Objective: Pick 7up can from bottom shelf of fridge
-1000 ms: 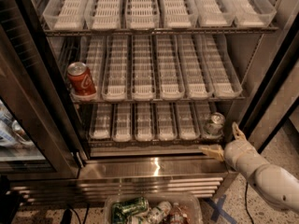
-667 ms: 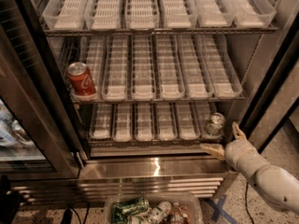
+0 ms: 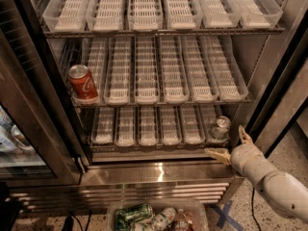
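1. Read white Coca-Cola script on the red can [image 3: 83,83], upright at the left end of the middle shelf [image 3: 163,101], beside white slotted trays.
2. Found the 7up can [image 3: 221,127] upright at the right end of the bottom shelf [image 3: 149,150] of the fridge [image 3: 159,174], at the front of the rightmost lane. Made out a silver top with pull-tab and a greyish side. Could read no brand lettering on it.
3. Found the gripper [image 3: 224,139] low at the right, just in front of the 7up can and over the steel front ledge. Recorded its fingers [image 3: 216,153] as spread apart and clasping nothing, one pointing left along the ledge, the other pointing up by the can's right side. Cannot tell whether either touches the can.
4. Noted a clear bin [image 3: 199,211] on the floor below the fridge, holding dark green cans [image 3: 137,211] and small bottles. Could read no labels there. Cut off by the lower edge.
5. Noted the glass door [image 3: 43,129] shut at the left. Could not identify the blurred items behind its glass.
6. Noted crossed blue tape [image 3: 224,216] on the floor, beside the bin.
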Controlling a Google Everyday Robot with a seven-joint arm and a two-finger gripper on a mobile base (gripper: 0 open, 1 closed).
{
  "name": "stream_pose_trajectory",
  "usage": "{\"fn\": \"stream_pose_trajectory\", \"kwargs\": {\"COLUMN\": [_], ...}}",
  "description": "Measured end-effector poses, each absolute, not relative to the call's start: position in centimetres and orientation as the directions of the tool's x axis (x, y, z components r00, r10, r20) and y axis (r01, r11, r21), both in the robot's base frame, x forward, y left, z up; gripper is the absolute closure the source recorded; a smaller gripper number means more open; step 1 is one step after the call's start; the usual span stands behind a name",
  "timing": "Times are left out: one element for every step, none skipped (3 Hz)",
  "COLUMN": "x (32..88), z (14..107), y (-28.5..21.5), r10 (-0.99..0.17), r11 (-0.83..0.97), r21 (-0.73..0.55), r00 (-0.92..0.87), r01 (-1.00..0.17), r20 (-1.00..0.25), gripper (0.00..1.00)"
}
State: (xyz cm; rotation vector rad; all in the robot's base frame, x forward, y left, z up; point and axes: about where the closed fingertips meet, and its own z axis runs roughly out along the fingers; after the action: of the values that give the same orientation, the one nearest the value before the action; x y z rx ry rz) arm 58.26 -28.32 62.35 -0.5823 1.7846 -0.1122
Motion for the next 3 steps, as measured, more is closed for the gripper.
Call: {"fn": "stream_pose_trajectory", "kwargs": {"x": [57.9, 56.1, 51.6], "z": [62.5, 63.4, 65.7], "y": [-28.2, -27.9, -26.4], "r10": [-0.440, -0.438, -0.442], "r11": [0.869, 0.864, 0.839], "r21": [-0.366, -0.351, -0.331], "r00": [-0.182, -0.193, -0.186], "r01": [-0.333, -0.362, -0.432], "r20": [-0.879, -0.878, -0.877], "gripper": [0.00, 0.00, 0.00]}}
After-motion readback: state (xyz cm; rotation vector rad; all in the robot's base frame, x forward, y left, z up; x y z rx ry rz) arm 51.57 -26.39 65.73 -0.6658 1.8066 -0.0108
